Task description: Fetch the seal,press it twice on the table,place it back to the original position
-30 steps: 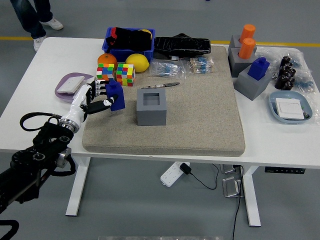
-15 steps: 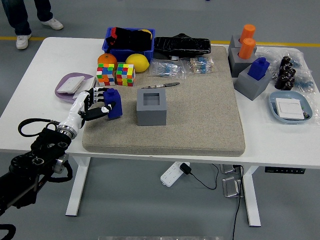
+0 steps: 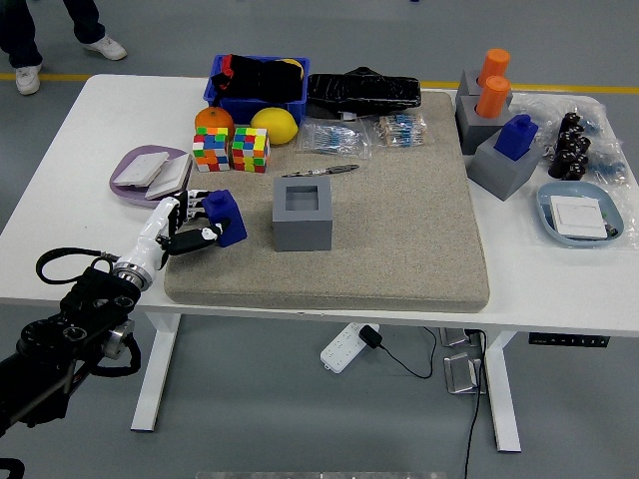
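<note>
The left robot hand point(image 3: 188, 226) grasps the blue seal point(image 3: 226, 218), its white fingers point(image 3: 172, 211) wrapped round the seal's left side. We see the seal tilted, resting on the beige mat point(image 3: 399, 239) near the mat's left edge, toward the desk's point(image 3: 60, 200) left side. Just to its right stands the open grey holder point(image 3: 303, 212), empty at the top and apart from the seal. Behind the hand, toward the desk's far left corner, we find two colour cubes point(image 3: 232, 149), an orange point(image 3: 213, 119), a lemon point(image 3: 274, 124) and a blue bin point(image 3: 258, 85); a purple dish point(image 3: 145, 170) lies left of the mat. At the desk's right side a second blue seal point(image 3: 516, 135) sits in a grey block point(image 3: 504, 167), with two orange cylinders point(image 3: 493, 82) behind it and a pale blue tray point(image 3: 579, 214) near the right edge. We can read no writing or label on any of these things at this size.
</note>
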Robot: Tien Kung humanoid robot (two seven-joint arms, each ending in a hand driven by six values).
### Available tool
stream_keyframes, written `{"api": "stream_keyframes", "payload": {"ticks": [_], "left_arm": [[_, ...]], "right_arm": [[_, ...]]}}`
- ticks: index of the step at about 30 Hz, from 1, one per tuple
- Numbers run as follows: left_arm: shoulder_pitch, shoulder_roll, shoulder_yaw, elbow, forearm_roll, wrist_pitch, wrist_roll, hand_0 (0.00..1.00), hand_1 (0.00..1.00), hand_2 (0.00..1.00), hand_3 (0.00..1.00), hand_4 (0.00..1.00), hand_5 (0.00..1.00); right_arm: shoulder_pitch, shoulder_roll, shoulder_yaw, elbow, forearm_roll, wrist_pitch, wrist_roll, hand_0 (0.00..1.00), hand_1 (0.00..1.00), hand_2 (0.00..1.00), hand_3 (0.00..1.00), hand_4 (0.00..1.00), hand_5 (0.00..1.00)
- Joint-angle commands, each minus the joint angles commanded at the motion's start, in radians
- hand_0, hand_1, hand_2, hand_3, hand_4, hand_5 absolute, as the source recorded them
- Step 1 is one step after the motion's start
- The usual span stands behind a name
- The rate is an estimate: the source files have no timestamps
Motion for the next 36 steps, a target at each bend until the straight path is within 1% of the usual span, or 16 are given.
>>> {"api": "stream_keyframes", "payload": {"ticks": [5,9,16,22,28,32,36], "left_arm": [[0.012,0.012,-0.008,-0.038,0.014,-0.002,0.002,0.845,0.542,0.455,0.688,0.526,0.002],[0.013,0.016,-0.015,-0.060,0.022,-0.002,0.004,0.845,0.542,0.455,0.688,0.526,0.002],[0.004,0.013,-0.022,-0.070,0.028,-0.002,0.004,0.847,0.542,0.456,0.690,0.529,0.002],[-0.025,0.016,-0.052,-0.072,0.035,-0.002,0.004,0.847,0.541,0.455,0.690,0.533,0.002],[-0.071,0.028,-0.079,-0.080,0.040,-0.003,0.002,0.847,0.543,0.456,0.689,0.535,0.002],[-0.093,0.034,-0.078,-0.104,0.046,-0.004,0.003,0.845,0.544,0.457,0.690,0.537,0.002],[-0.106,0.032,-0.074,-0.132,0.057,-0.005,0.009,0.844,0.543,0.457,0.689,0.537,0.002]], "right_arm": [[0.000,0.000,0.003,-0.001,-0.001,0.000,0.000,0.778,0.664,0.671,0.671,0.814,0.564],[0.001,0.000,0.004,0.000,-0.002,0.000,0.000,0.778,0.664,0.671,0.671,0.814,0.564],[0.002,0.001,0.004,0.000,-0.001,0.001,0.000,0.778,0.664,0.671,0.671,0.815,0.564],[0.001,0.001,0.004,-0.002,-0.001,0.000,-0.001,0.778,0.664,0.671,0.671,0.815,0.565],[0.003,0.000,0.003,-0.001,0.000,0.001,-0.001,0.778,0.663,0.671,0.671,0.815,0.565],[0.003,0.001,0.005,-0.001,0.000,0.002,-0.001,0.778,0.663,0.671,0.670,0.815,0.566],[0.003,0.000,0.006,-0.001,0.001,0.002,-0.001,0.779,0.664,0.671,0.671,0.816,0.565]]}}
